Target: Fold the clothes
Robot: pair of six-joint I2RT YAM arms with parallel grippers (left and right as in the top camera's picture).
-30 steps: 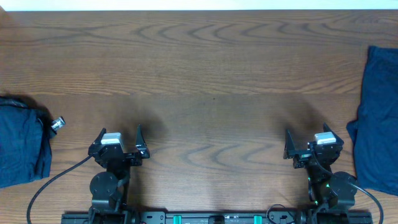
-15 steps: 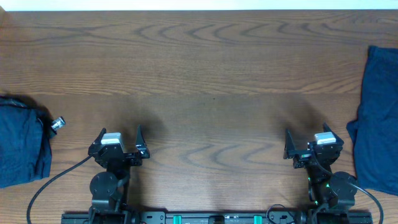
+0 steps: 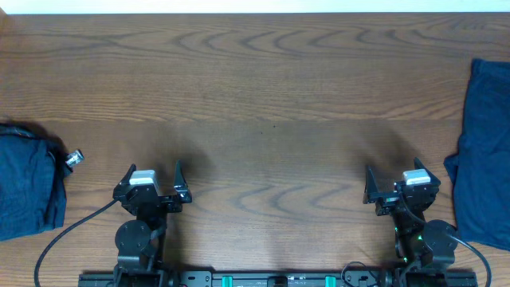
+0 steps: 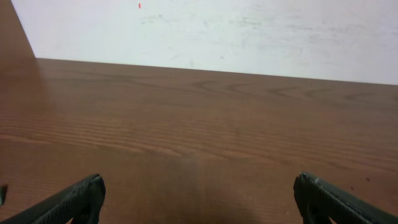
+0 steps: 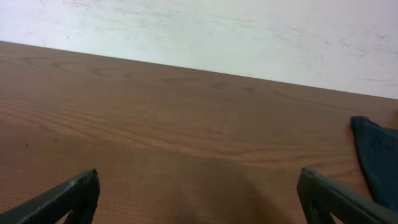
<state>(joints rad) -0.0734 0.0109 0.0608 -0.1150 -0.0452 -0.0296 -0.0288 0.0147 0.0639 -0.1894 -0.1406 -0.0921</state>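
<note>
One piece of the dark navy clothes lies spread flat along the table's right edge; its corner shows at the right of the right wrist view. Another navy garment lies bunched at the far left edge. My left gripper hovers well above the table near the front edge, open, right of the bunched garment and well apart from it. In the left wrist view the left gripper has only bare wood between its fingers. My right gripper is open too, just left of the flat garment, and the right gripper holds nothing.
A small silvery object sits on the wooden table beside the bunched garment's right side. A white wall runs behind the table's far edge. Both arm bases stand at the front edge.
</note>
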